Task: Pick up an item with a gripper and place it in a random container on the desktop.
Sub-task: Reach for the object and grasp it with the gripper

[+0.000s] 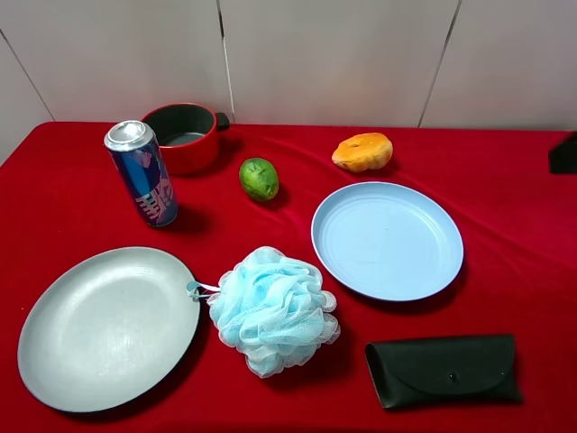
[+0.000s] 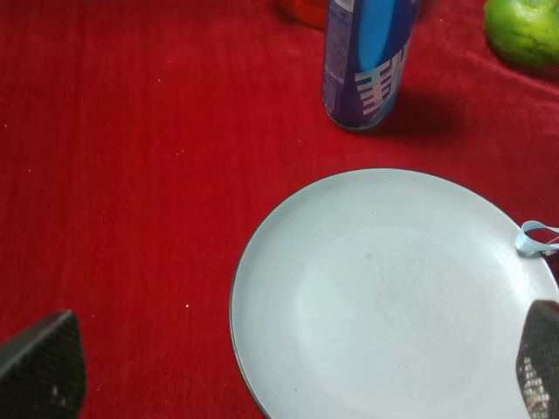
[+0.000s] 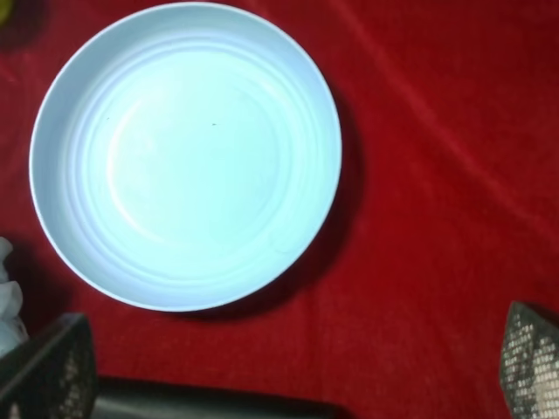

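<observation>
Exterior high view: one red-clothed surface (image 1: 81, 162); one grey plate (image 1: 108, 329) just ahead of the spread, empty left fingers (image 2: 39, 367); one light-blue plate (image 1: 388, 239) ahead of the spread, empty right fingers (image 3: 533, 362). One green fruit (image 1: 259, 179) sits well beyond both. It is probably firm, light and glossy-slippery; grip across its middle.
</observation>
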